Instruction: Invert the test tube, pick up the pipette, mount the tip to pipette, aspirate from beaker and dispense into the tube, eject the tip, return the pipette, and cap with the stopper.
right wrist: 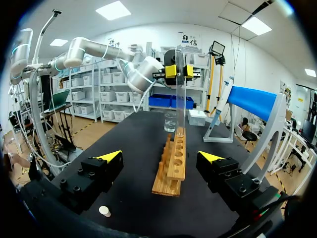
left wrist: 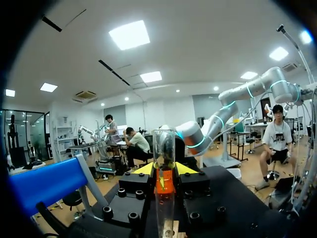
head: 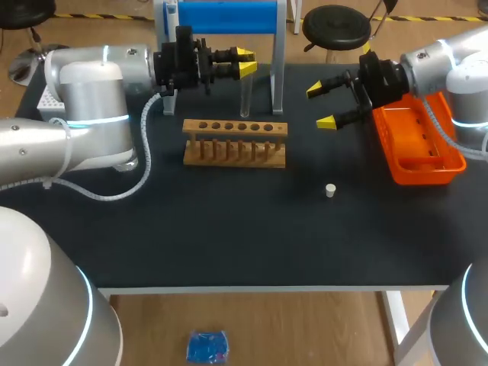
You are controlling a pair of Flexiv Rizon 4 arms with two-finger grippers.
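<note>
My left gripper (head: 245, 63) is shut on a clear test tube (head: 245, 95), which hangs upright just behind the wooden rack (head: 235, 142). In the left wrist view the tube (left wrist: 164, 148) stands between the yellow tips of the left gripper (left wrist: 164, 170). From the right wrist view the tube (right wrist: 181, 99) has its lower end at the far end of the rack (right wrist: 173, 166). My right gripper (head: 324, 105) stands open and empty to the right of the rack, beside the orange tray. A small white stopper (head: 330, 190) lies on the table in front of it. A beaker (right wrist: 170, 121) stands beyond the rack.
An orange tray (head: 438, 164) sits at the right edge under my right arm. A blue stand (head: 221, 17) rises at the back middle, its post (head: 278, 76) close beside the tube. A white box (head: 47, 99) sits at the far left. The stopper (right wrist: 104, 211) lies near my right gripper (right wrist: 161, 158).
</note>
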